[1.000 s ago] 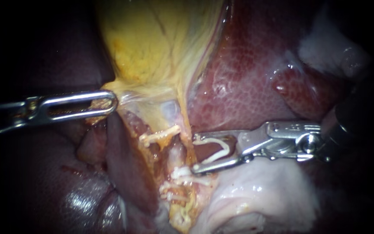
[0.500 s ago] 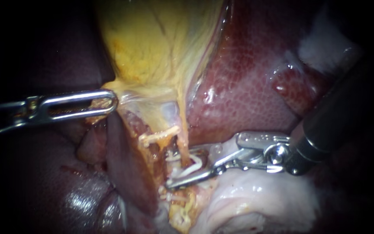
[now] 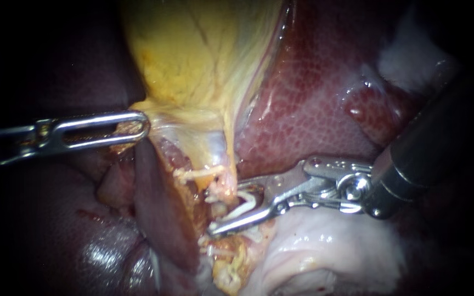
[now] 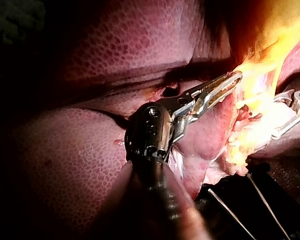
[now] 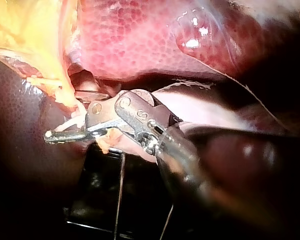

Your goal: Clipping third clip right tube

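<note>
The left instrument (image 3: 138,127) is pinching the gallbladder (image 3: 193,60) between its jaws. The right instrument (image 3: 229,211), its jaws astride the tube (image 3: 220,198), is gripping a white clip (image 3: 246,207) between them, with the liver (image 3: 314,98) lying behind.

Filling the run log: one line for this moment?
left tool: shut on gallbladder | right tool: holding clip astride tube | clip: not yet closed

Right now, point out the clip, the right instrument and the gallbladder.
clip (image 3: 250,204): endoscope view, on its white bend.
right instrument (image 3: 225,209): endoscope view, midway between its jaw tips.
gallbladder (image 3: 193,55): endoscope view, on its yellow wall.
</note>
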Motion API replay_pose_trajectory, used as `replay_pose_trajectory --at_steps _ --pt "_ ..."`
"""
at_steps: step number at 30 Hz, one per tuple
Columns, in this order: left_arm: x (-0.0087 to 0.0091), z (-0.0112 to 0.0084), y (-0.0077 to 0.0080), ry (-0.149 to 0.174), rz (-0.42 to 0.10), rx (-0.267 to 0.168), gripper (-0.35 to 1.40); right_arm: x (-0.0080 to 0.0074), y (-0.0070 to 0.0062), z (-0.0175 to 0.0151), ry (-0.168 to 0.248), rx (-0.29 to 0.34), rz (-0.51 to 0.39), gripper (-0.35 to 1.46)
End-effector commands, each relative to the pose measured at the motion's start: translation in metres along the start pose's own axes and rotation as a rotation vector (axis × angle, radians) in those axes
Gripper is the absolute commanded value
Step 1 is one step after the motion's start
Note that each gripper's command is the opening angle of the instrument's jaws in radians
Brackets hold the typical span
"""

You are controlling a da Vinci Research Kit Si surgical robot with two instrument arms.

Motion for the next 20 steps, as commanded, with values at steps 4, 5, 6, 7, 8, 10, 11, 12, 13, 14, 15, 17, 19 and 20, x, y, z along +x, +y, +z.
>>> replay_pose_trajectory --at_steps 4,5,6,7,8,10,11,12,13,14,15,17,19,20 --pt "0.0000 0.0000 0.0000 0.000 0.000 -0.001 -0.35 -0.0006 0.0005 0.0002 -0.025 0.000 0.011 -0.35" --pt "0.0000 0.0000 0.0000 0.000 0.000 -0.001 -0.35 -0.0008 0.0006 0.0002 -0.028 0.004 0.008 -0.35" --pt "0.0000 0.0000 0.0000 0.000 0.000 -0.001 -0.35 -0.0010 0.0006 0.0004 -0.030 0.006 0.011 -0.35" --pt "0.0000 0.0000 0.0000 0.000 0.000 -0.001 -0.35 -0.0011 0.0007 0.0005 -0.031 0.008 0.015 -0.35" --pt "0.0000 0.0000 0.0000 0.000 0.000 -0.001 -0.35 -0.0012 0.0007 0.0005 -0.032 0.009 0.013 -0.35" --pt "0.0000 0.0000 0.0000 0.000 0.000 -0.001 -0.35 -0.0013 0.0007 0.0006 -0.032 0.009 0.012 -0.35" --pt "0.0000 0.0000 0.0000 0.000 0.000 -0.001 -0.35 -0.0013 0.0007 0.0006 -0.032 0.009 0.012 -0.35" --pt "0.0000 0.0000 0.0000 0.000 0.000 -0.001 -0.35 -0.0013 0.0007 0.0006 -0.032 0.009 0.012 -0.35" --pt "0.0000 0.0000 -0.0001 0.000 0.000 -0.001 -0.35 -0.0013 0.0007 0.0006 -0.032 0.009 0.012 -0.35" --pt "0.0000 0.0000 -0.0001 0.000 0.000 -0.001 -0.35 -0.0013 0.0007 0.0006 -0.032 0.009 0.012 -0.35" --pt "0.0000 0.0000 -0.0001 0.000 0.000 -0.001 -0.35 -0.0013 0.0007 0.0006 -0.032 0.009 0.012 -0.35" --pt "0.0000 0.0000 -0.0001 0.000 0.000 -0.001 -0.35 -0.0012 0.0007 0.0006 -0.032 0.009 0.012 -0.35" --pt "0.0000 0.0000 -0.0001 0.000 0.000 -0.001 -0.35 -0.0011 0.0007 0.0005 -0.032 0.009 0.013 -0.35" --pt "0.0000 0.0000 -0.0001 0.000 0.000 -0.001 -0.35 -0.0011 0.0007 0.0004 -0.032 0.009 0.013 -0.35"
